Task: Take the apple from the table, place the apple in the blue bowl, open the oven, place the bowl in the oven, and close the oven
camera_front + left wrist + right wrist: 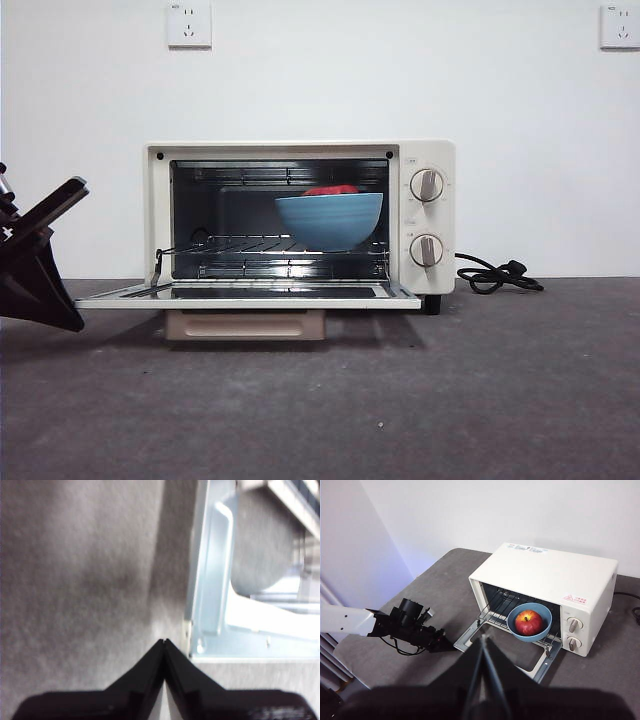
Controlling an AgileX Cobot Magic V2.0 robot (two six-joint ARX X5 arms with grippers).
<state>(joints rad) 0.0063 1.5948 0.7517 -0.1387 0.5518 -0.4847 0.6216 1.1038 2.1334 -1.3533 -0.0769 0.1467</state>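
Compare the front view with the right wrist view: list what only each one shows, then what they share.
Only the front view: two wall sockets and the power cord's plug.

Only the right wrist view: the oven's top, the whole apple, the left arm's white link, and the right gripper, jaws shut.

Both: the oven with its door open flat, the blue bowl on the rack, two knobs, and the left gripper beside the door.

- A black power cord (497, 275) lies coiled at the foot of the white wall (320, 70).
- Two white wall sockets are mounted high on that wall: one (189, 24) towards the left, another (620, 26) at far right.
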